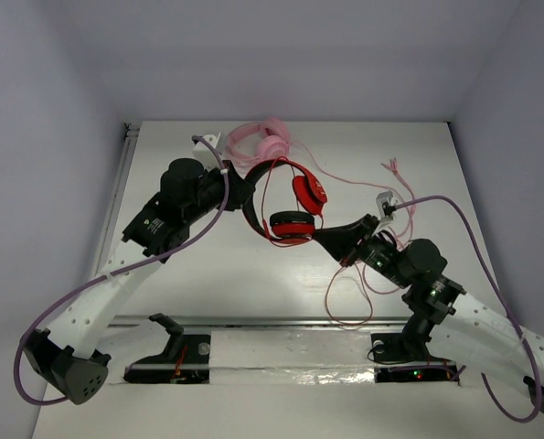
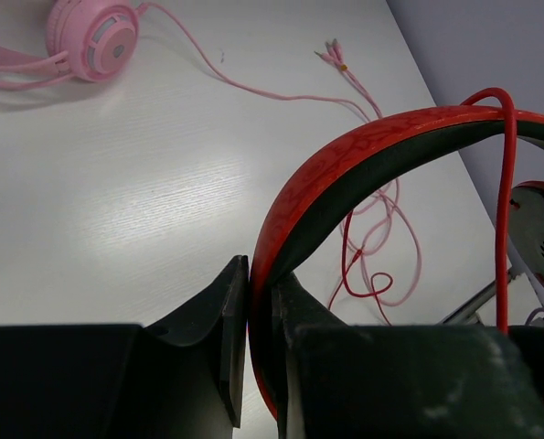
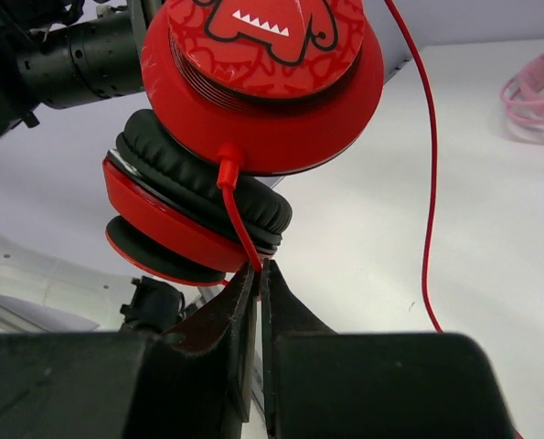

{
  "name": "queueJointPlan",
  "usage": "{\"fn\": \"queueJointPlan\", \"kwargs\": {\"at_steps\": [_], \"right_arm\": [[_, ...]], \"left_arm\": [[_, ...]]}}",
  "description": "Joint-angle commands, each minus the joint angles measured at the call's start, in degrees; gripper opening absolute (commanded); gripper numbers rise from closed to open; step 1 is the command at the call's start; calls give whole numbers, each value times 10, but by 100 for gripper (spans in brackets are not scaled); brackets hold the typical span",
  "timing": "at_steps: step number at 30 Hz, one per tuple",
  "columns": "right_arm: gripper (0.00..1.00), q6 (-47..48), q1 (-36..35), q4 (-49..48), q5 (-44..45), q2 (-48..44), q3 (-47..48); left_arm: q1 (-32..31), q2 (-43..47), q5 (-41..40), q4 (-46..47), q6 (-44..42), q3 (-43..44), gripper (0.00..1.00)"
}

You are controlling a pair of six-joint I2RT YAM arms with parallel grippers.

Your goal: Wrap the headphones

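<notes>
The red headphones (image 1: 294,206) are held above the table's middle. My left gripper (image 1: 244,192) is shut on their red and black headband (image 2: 345,174). Both ear cups (image 3: 253,101) hang close in front of my right gripper (image 1: 322,236), which is shut on the thin red cable (image 3: 238,219) just below the cup it comes out of. The cable also runs over the headband (image 2: 505,201) and trails down to a loose loop on the table (image 1: 349,297).
The pale pink headphones (image 1: 264,142) lie at the back of the table behind the red ones. Their pink cable (image 1: 395,197) runs right and tangles near my right arm. A metal rail (image 1: 281,322) crosses the front by the arm bases.
</notes>
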State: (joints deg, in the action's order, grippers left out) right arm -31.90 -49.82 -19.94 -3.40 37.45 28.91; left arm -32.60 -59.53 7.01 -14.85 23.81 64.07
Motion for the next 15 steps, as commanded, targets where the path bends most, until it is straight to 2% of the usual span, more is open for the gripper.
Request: {"fn": "queueJointPlan", "kwargs": {"at_steps": [1,3,5,6,15], "right_arm": [[9,20,3,26,4,-20,15],[12,19,3,29,18,-23,13],[1,18,3,28,21,-16,15],[0,17,3,28,23,-12,19],[0,17,3,21,88,32,20]], "left_arm": [[2,19,13,81,39,8,0],[2,18,27,90,41,6,0],[2,13,40,91,44,5,0],[2,13,45,95,47,4,0],[2,16,114,117,74,-3,0]]}}
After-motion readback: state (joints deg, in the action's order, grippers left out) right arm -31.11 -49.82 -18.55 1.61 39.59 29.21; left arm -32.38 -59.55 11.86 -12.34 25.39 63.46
